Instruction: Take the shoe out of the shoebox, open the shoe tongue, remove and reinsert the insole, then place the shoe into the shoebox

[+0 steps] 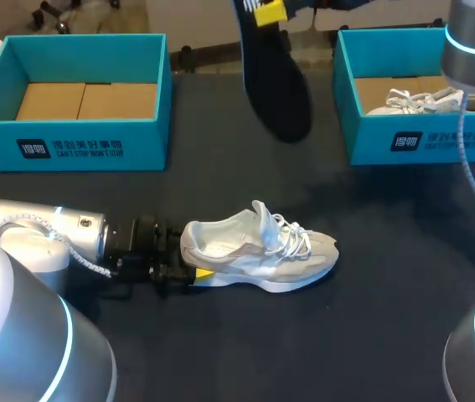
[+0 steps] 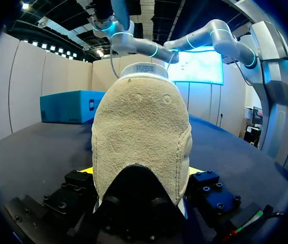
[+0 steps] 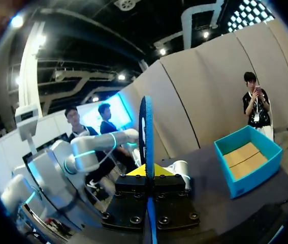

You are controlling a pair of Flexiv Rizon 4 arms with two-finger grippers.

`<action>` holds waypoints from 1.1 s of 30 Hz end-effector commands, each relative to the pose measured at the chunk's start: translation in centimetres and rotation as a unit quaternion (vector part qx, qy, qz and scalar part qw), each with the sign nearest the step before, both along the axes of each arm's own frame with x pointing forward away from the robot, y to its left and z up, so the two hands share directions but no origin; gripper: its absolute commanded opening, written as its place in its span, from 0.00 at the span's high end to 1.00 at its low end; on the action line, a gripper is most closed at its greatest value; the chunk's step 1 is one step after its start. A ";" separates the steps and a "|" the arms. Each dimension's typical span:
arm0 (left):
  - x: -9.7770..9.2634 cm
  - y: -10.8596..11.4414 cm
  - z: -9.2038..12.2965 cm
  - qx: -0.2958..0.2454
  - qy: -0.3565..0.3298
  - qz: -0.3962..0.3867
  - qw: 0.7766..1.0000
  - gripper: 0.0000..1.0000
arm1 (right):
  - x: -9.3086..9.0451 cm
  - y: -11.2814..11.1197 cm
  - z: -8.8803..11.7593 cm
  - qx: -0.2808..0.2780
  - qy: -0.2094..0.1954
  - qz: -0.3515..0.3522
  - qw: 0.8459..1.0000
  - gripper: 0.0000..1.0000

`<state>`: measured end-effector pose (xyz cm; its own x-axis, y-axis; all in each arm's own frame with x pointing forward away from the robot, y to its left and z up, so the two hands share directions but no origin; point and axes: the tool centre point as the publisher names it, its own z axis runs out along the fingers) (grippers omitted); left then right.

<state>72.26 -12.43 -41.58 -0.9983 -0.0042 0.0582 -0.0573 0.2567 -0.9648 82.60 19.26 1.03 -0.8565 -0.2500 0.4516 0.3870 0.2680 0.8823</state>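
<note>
Grippers clamped tight: the left gripper (image 1: 188, 266) on the shoe (image 1: 258, 251), the right gripper (image 3: 146, 172) on the insole (image 3: 146, 127).
Yellow tips pressed both sides of the heel; the pale shoe sat upright on the dark table (image 1: 220, 176), toe toward the right. The dark insole hung edge-on above the table, between the left shoebox (image 1: 69, 146) and the right shoebox (image 1: 425, 142) — the latter held a second shoe (image 1: 413, 100).

1. Pale grey sneaker (image 1: 258, 251) stands upright on the counter (image 1: 371, 335), its heel gripped by the left claw (image 1: 191, 266), laces loose.
2. Dark insole (image 1: 275, 84) hangs on edge from the right claw (image 3: 146, 173), above the counter.
3. Teal shoeboxes, both open: left shoebox (image 1: 69, 144) shows its cardboard floor, right shoebox (image 1: 371, 138) holds another white shoe (image 1: 413, 102).
</note>
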 end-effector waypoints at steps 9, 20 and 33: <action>0.0 0.0 -0.1 0.000 0.000 0.000 1.000 1.00 | -2.0 -0.4 1.0 -0.019 0.009 -0.041 0.999 1.00; 0.0 0.0 -0.1 0.000 0.000 0.000 1.000 1.00 | -2.4 -1.2 2.6 -0.055 0.059 -0.084 0.993 1.00; 0.0 0.0 -0.1 0.000 0.000 0.000 1.000 1.00 | -6.0 -4.1 5.2 -0.051 0.110 -0.169 0.978 1.00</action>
